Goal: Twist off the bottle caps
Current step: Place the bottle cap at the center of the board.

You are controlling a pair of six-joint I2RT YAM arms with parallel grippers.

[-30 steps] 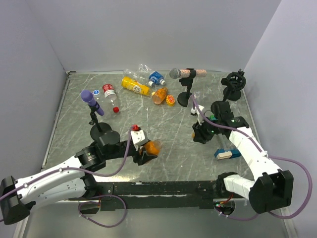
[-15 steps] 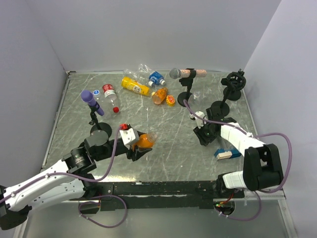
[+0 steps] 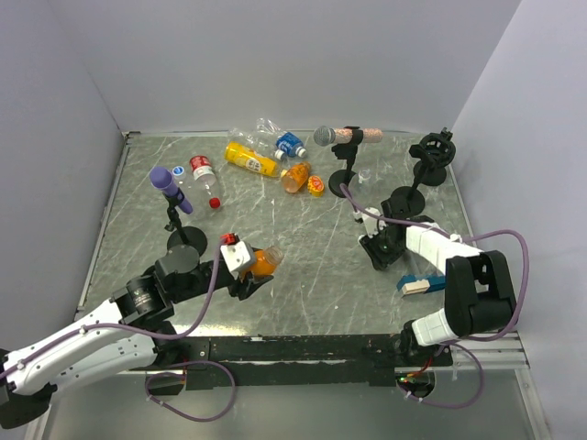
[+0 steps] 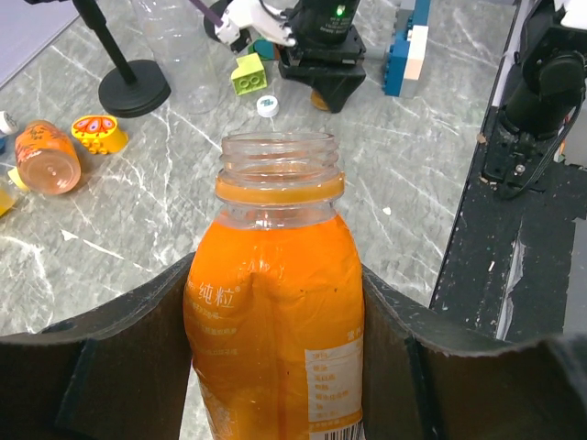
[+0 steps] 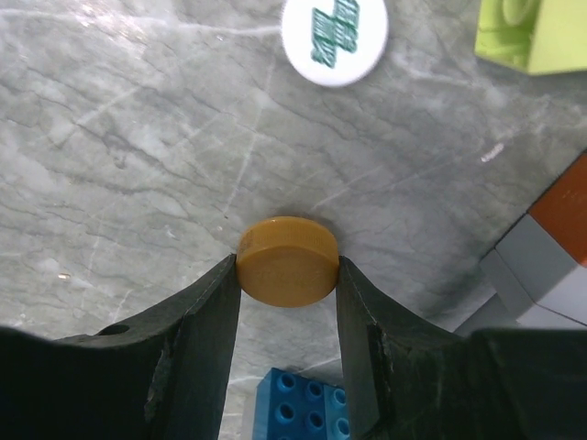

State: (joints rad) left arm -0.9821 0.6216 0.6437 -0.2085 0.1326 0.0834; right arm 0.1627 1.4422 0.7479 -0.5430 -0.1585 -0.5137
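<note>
My left gripper (image 3: pixel 249 271) is shut on a stubby orange bottle (image 3: pixel 262 262) and holds it above the near left of the table. In the left wrist view the bottle (image 4: pixel 275 312) fills the gap between my fingers (image 4: pixel 138 321), and its neck (image 4: pixel 280 160) is open with no cap. My right gripper (image 3: pixel 378 258) is low at the right. It is shut on an orange-brown cap (image 5: pixel 287 259) at or just above the table top. A white cap (image 5: pixel 334 26) lies flat beyond it.
Several bottles lie at the back: a yellow one (image 3: pixel 249 159), a blue-labelled one (image 3: pixel 286 143), an orange one (image 3: pixel 295 176) and a red-labelled one (image 3: pixel 204 177) with a red cap (image 3: pixel 214 203) beside it. Purple (image 3: pixel 170 190) and grey (image 3: pixel 326 136) microphones stand nearby. A yellow-green block (image 5: pixel 532 32) and blue bricks (image 3: pixel 417 282) flank my right gripper.
My left gripper has drawn the orange bottle back to the left. My right arm has folded down and lowered the cap to the table.
</note>
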